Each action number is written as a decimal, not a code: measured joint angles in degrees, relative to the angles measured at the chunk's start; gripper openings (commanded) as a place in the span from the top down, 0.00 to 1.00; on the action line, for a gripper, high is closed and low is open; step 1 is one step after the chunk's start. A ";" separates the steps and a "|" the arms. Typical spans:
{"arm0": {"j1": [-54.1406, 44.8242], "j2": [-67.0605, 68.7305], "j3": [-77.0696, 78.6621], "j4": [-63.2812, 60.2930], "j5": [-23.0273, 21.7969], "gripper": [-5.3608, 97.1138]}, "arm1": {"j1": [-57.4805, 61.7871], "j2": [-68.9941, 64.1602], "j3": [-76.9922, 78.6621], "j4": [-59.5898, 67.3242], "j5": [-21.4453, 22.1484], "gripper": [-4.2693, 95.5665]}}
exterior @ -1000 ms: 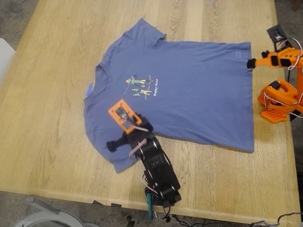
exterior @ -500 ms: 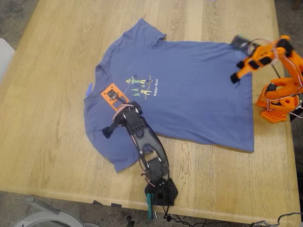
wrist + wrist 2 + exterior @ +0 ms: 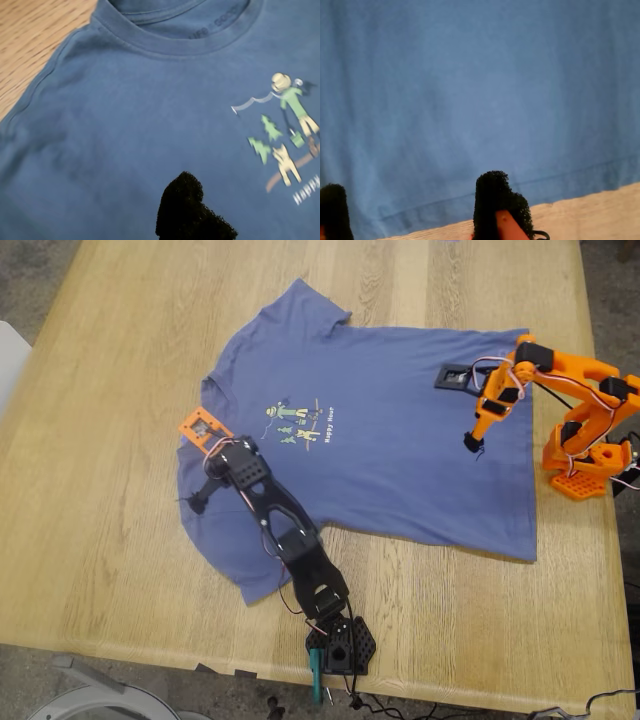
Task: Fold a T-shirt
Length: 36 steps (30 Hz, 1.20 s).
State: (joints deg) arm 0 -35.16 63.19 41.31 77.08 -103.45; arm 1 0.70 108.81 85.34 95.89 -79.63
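Two arms reach over the T-shirt (image 3: 380, 430), which lies spread flat, print side up, on the wooden table (image 3: 110, 490), collar toward nine o'clock and hem toward three o'clock in the exterior view. My first gripper (image 3: 199, 499) hangs over the shoulder area near the collar, at about eight o'clock from the chest graphic (image 3: 298, 423); whether its fingers are apart or together I cannot tell. My second gripper (image 3: 472, 444) hovers above the cloth near the hem, its black-padded fingers (image 3: 492, 192) spread apart and holding nothing.
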 measured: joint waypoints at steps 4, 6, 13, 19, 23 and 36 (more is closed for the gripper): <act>0.44 -21.09 -21.01 3.43 0.00 0.27 | -1.49 -5.10 -5.01 -0.53 0.97 0.60; 0.53 -30.85 -31.73 6.06 0.00 0.27 | -2.46 -7.12 -6.68 -1.67 1.23 0.60; -0.09 -37.18 -45.79 4.39 1.76 0.28 | -5.54 -14.50 -9.76 -6.50 2.02 0.61; -1.41 -39.64 -46.14 -3.78 2.29 0.29 | -8.53 -20.13 -12.74 -9.93 2.90 0.61; -1.76 -42.54 -45.53 -14.06 2.64 0.29 | -10.20 -23.20 -15.03 -11.34 3.34 0.62; -2.02 -50.36 -44.82 -29.36 3.69 0.30 | -11.95 -25.05 -17.23 -13.80 4.75 0.63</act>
State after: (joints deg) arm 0 -37.18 12.83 -3.52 47.72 -99.76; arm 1 -11.25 83.76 68.12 82.09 -74.88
